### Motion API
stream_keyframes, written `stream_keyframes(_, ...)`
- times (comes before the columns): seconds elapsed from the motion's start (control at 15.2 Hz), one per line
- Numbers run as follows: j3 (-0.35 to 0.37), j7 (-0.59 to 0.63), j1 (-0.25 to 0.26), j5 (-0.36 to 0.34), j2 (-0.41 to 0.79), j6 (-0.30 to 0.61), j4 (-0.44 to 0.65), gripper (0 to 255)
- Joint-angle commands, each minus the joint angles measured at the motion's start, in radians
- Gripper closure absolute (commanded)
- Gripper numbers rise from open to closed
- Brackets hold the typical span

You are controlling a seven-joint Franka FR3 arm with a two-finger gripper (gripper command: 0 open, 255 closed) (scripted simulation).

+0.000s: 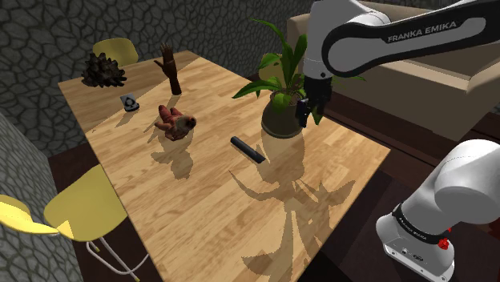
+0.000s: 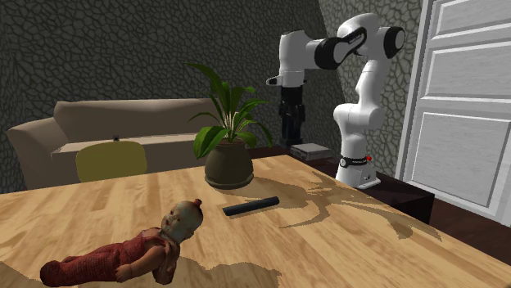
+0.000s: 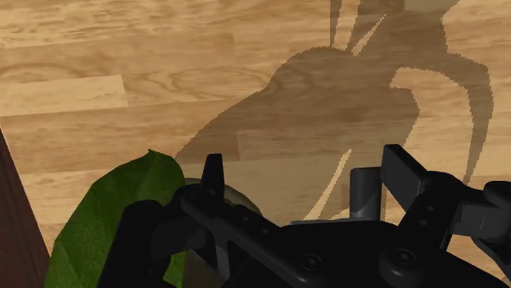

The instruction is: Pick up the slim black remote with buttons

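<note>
Plainly, one slim black remote (image 1: 247, 150) (image 2: 250, 206) lies flat on the wooden surface (image 1: 200, 210), near the one potted plant (image 1: 280, 120) (image 2: 228, 168) and between it and the one red-clothed doll (image 1: 176, 122) (image 2: 123, 254). The one claw (image 1: 308, 120) (image 2: 291, 139) (image 3: 305, 164) hangs in the air beside the plant, well apart from the remote; its two fingers (image 3: 213, 170) stand apart with nothing between them. In the wrist view a green leaf (image 3: 115, 213) shows beside the claw. Farther along the surface stand one wooden hand model (image 1: 170, 68), one dark pinecone-like lump (image 1: 104, 70) and one small grey object (image 1: 129, 102). Three yellow chairs (image 1: 116, 50) (image 1: 84, 210) sit at the surface's edges, and one beige sofa (image 2: 98, 123) stands behind the plant.
</note>
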Motion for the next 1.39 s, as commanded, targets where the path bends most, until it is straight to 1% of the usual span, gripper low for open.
stream_keyframes(0.0, 0.015, 0.023, -0.002, -0.007, 0.074, 0.051, 0.029, 0)
stream_keyframes(0.33, 0.051, 0.093, 0.0, -0.04, 0.258, 0.167, 0.106, 0)
stream_keyframes(0.66, 0.073, 0.17, 0.009, -0.097, 0.449, 0.253, 0.218, 0)
stream_keyframes(0.99, 0.074, 0.242, 0.035, -0.164, 0.643, 0.305, 0.363, 0)
stream_keyframes(1.32, 0.059, 0.298, 0.076, -0.222, 0.838, 0.323, 0.544, 0)
